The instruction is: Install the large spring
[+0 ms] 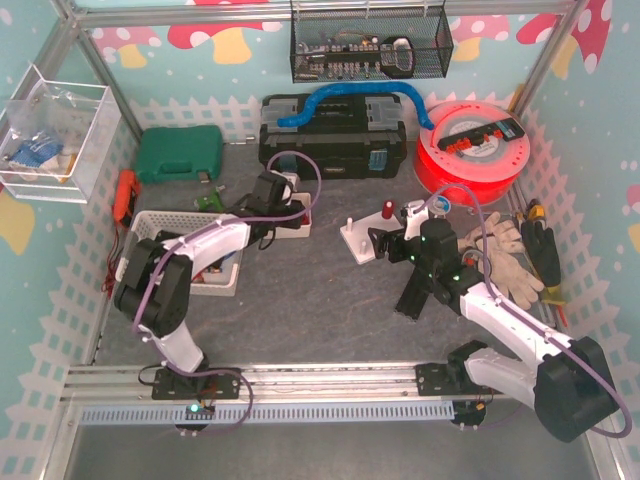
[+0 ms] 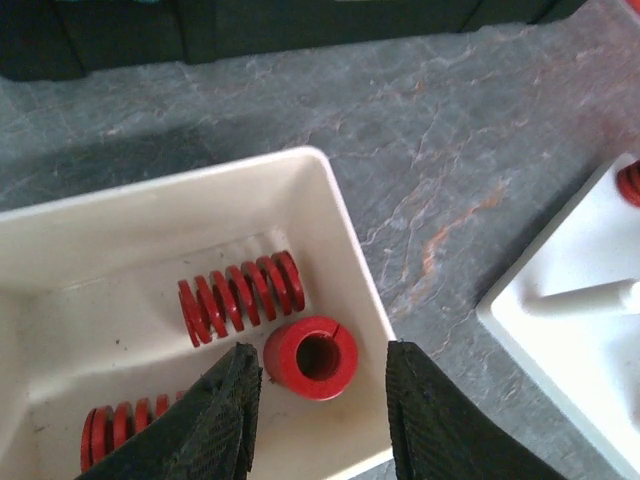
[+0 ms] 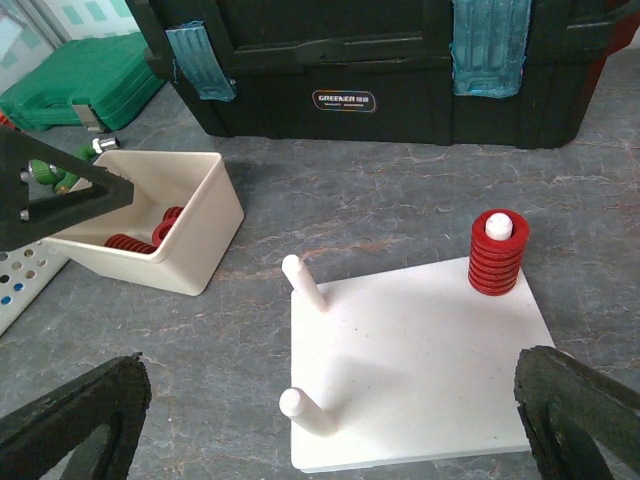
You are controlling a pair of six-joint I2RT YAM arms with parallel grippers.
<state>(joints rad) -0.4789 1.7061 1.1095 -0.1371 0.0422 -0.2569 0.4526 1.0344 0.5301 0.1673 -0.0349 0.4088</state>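
Partly open over the cream tray (image 2: 345,235), the left gripper's (image 2: 322,350) jaws are bracketing the large spring (image 2: 311,357), which is standing on end with one black finger on each side, not yet closed on it. The spring is sitting by the tray's near right corner, just beside a second coil (image 2: 240,297) lying on its side; a third coil (image 2: 120,432) is lying further left.

The pick seems to be the step in hand. The jaws are needing to sink and close on the red coil before carrying it right to the white peg board (image 3: 420,370). The right gripper (image 3: 330,365) is hanging over that board, its jaws wide apart and holding nothing. Two smooth round pegs (image 3: 305,283) are standing bare, while the far right peg is wearing a red spring (image 3: 497,255).

The springs are looking like thick flat-wire metal, glossy red. Tray and board are looking like matte plastic, resting on a grey stone-patterned table (image 2: 470,130).
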